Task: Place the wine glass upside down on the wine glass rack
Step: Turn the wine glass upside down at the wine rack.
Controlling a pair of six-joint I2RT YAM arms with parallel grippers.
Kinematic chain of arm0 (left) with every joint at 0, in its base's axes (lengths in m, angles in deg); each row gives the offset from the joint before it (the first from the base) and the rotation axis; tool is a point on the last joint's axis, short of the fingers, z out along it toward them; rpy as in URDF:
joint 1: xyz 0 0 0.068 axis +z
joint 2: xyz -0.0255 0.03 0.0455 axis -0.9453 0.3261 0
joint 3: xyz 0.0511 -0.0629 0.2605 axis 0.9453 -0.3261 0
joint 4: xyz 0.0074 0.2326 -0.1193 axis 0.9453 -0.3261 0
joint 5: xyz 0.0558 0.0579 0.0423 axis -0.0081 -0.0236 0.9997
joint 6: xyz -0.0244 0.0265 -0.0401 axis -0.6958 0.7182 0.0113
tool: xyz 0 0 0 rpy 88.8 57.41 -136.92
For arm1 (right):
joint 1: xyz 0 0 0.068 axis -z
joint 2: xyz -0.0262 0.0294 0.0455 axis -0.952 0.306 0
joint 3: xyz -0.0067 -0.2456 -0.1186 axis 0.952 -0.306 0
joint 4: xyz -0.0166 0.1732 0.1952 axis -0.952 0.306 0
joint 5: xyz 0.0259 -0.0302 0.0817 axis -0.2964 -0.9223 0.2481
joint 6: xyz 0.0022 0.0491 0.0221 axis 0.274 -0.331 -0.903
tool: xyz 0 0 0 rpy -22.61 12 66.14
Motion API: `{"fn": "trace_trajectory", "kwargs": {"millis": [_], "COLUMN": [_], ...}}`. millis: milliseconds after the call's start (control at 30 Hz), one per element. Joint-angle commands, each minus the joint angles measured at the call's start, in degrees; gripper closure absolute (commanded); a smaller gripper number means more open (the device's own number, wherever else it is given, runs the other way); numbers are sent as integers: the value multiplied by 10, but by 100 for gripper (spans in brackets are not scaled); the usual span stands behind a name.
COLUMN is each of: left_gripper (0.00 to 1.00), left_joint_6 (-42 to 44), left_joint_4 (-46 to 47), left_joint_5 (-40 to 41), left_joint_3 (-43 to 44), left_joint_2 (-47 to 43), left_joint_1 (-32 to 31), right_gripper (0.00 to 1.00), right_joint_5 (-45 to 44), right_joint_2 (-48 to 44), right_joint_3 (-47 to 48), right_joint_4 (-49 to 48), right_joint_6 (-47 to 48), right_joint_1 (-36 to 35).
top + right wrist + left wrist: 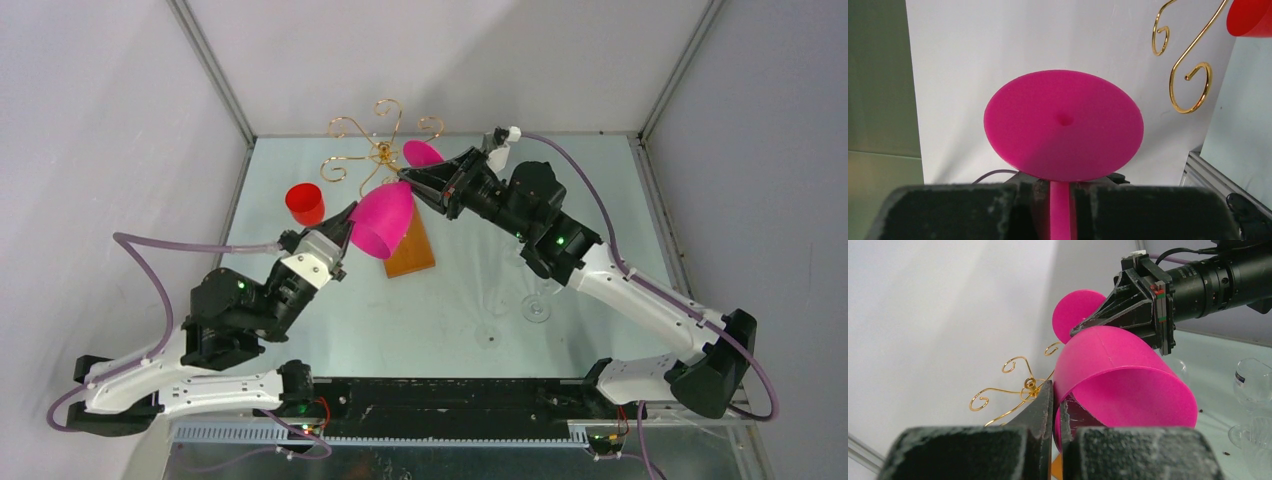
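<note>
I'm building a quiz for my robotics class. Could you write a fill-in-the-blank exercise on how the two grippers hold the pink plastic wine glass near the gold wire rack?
1. The right gripper is shut on the thin ____ of the pink plastic wine glass.
2. The left gripper pinches the glass's bowl at its open ____.
3. The small plastic cup standing beside the gold wire rack is ____ in colour.

Missing words: stem; rim; red.

1 pink wine glass point(383, 222), 1 rack point(412, 256), 1 cup point(305, 203).
</note>
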Motion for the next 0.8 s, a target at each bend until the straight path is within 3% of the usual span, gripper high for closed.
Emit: {"fn": "trace_trajectory", "kwargs": {"millis": [0, 67, 133, 167, 267, 300, 367, 767], "left_gripper": [100, 97, 81, 65, 33, 13, 2, 0], "left_joint_6": [-2, -5, -6, -8, -19, -24, -31, -165], "left_joint_4": [17, 4, -6, -14, -32, -35, -50, -132], "left_joint_5": [-4, -12, -24, -32, -39, -42, -57, -70], "left_joint_3": [-12, -15, -16, -16, -21, -27, -38, -89], "left_joint_2": [-3, -4, -4, -4, -11, -17, -29, -107], "left_joint_1": [-8, -9, -9, -9, -8, -8, -8, -8], "right_gripper": [99, 100, 100, 100, 100, 100, 100, 100], "right_joint_5": [-18, -17, -14, -13, -13, -15, -24, -46], "right_joint_2": [-20, -23, -26, -31, -45, -54, -70, -150], "right_joint_3": [23, 22, 23, 22, 22, 23, 22, 23], "right_joint_4": [-12, -9, 0, 9, 34, 51, 76, 253], "right_joint_6": [18, 24, 31, 34, 56, 67, 84, 234], "right_joint_1": [-3, -2, 4, 10, 21, 27, 36, 77]}}
